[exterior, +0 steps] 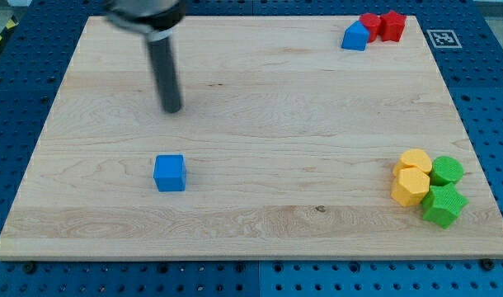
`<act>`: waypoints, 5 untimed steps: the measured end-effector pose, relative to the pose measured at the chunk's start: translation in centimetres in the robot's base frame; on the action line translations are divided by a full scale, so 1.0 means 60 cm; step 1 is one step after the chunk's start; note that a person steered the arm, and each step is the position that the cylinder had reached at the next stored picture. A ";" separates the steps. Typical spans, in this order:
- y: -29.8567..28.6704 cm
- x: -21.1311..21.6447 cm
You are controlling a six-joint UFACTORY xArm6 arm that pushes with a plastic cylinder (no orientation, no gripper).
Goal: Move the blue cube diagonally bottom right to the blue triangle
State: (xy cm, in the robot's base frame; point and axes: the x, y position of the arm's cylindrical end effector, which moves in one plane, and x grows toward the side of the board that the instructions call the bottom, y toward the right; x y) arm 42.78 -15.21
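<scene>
**Operator:** Report tool status and target position.

**Technician:** No gripper is fitted, so there are no jaws to spread or close; the arm ends in a dark rod; my tip (171, 108) rests on the wooden board (260, 82), touching nothing. The blue cube (170, 173) lies directly toward the view's bottom from my tip, apart from it. The blue triangle (355, 36) sits far toward the view's right and slightly toward the top from my tip, touching the red blocks (382, 25).

**Operator:** Hazards?

**Technician:** Judged from this layout, the travel is long; an off-centre contact would probably rotate the cube and let it slip off my tip sideways. A push aimed too high could drive the cube into the triangle and disturb the red blocks; one aimed too low could carry it toward the yellow blocks (411, 177) and green blocks (444, 191), far to my tip's right and toward the view's bottom.
</scene>
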 end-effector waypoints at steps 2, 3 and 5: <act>-0.097 0.125; -0.050 0.140; 0.098 0.141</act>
State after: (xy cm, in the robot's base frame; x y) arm 51.22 -9.36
